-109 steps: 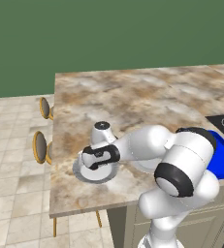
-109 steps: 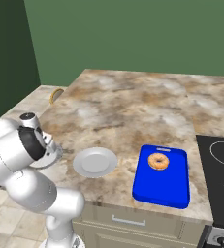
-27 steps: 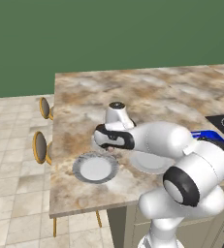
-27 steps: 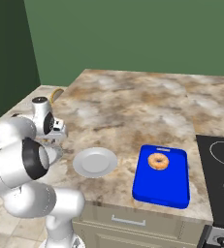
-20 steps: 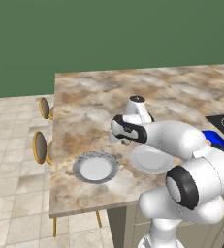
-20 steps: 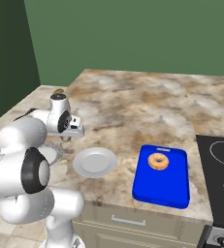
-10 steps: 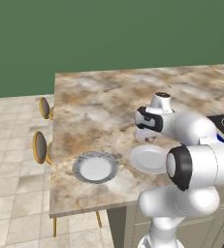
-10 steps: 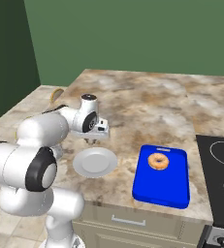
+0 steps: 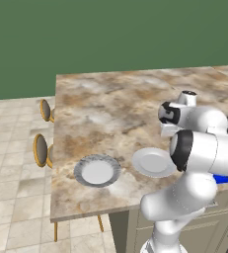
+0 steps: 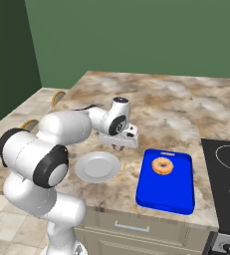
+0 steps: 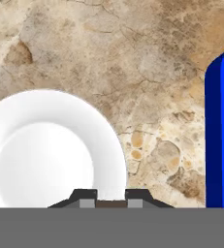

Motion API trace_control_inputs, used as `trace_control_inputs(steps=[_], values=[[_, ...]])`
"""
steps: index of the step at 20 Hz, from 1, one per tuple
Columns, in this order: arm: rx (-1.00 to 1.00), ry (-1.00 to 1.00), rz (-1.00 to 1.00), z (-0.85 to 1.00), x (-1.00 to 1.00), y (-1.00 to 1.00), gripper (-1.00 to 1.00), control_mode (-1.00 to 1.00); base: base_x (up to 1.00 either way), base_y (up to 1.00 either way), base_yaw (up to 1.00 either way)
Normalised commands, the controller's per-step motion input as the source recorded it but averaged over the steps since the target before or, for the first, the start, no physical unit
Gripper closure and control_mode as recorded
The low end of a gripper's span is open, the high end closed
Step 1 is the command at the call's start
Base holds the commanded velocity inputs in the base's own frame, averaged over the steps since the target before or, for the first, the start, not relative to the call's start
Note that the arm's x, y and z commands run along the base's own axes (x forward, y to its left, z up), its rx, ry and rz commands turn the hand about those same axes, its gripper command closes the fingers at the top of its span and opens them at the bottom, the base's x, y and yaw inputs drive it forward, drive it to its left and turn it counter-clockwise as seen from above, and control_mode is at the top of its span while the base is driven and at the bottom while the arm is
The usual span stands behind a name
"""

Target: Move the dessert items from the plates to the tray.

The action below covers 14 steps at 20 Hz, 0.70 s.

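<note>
My gripper (image 10: 120,145) hangs just above the counter, between the plain white plate (image 10: 97,166) and the blue tray (image 10: 166,179). In the hand view its fingertips (image 11: 87,201) are shut on nothing, with the plain plate (image 11: 50,150) below left and the tray's edge (image 11: 221,131) at the right. The glazed ring donut (image 10: 162,166) lies on the tray. In the left base view the dark-rimmed plate (image 9: 97,170) sits bare near the counter's front left, with the plain plate (image 9: 154,161) to its right.
A black stovetop (image 10: 228,184) adjoins the tray on the right. Two stools (image 9: 41,148) stand beyond the counter's left edge. Marbled counter (image 10: 176,109) stretches away behind the plates and tray.
The arm has swung right, from above the dark-rimmed plate past the plain plate toward the tray. The gripper stayed shut. The plates, tray and donut have not moved.
</note>
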Motion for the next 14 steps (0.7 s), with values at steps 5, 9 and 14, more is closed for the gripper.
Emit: trace_control_inputs(steps=[5, 9, 14], values=[[0.00, 0.04, -0.18, 0.01, -0.16, -0.81, 1.00, -1.00, 0.00, 0.00, 0.00], [0.00, 0.08, -0.20, 0.00, -0.20, -0.89, 1.00, -1.00, 0.00, 0.00, 0.00], [0.00, 0.03, -0.18, 0.00, -0.39, -0.84, 1.00, -1.00, 0.00, 0.00, 0.00]])
